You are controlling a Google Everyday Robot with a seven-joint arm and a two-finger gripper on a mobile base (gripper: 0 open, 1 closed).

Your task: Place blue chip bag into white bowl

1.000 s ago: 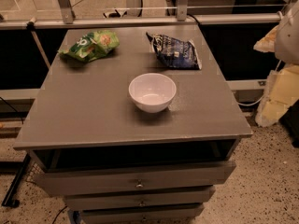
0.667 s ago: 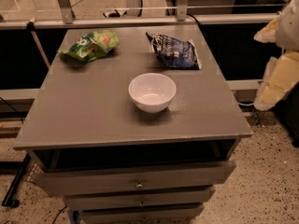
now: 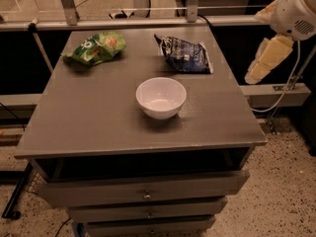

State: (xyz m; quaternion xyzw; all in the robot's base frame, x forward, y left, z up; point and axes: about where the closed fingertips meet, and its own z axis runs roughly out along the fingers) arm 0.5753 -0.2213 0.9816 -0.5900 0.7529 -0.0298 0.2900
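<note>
Blue chip bag (image 3: 185, 54) upper centre, apart from white bowl (image 3: 161, 97) at centre; gripper (image 3: 265, 60) right edge, off tabletop (image 3: 89, 117), open and empty.

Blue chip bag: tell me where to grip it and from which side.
Probably come straight down from above: the blue chip bag lies flat on the table, behind the white bowl, so its edges offer little. Pinch the puffed, crinkled middle. The end effector hangs beside the table, at the view's right.

Gripper (image 3: 268, 59) right of bowl (image 3: 161, 98), off table (image 3: 94, 125)
</note>
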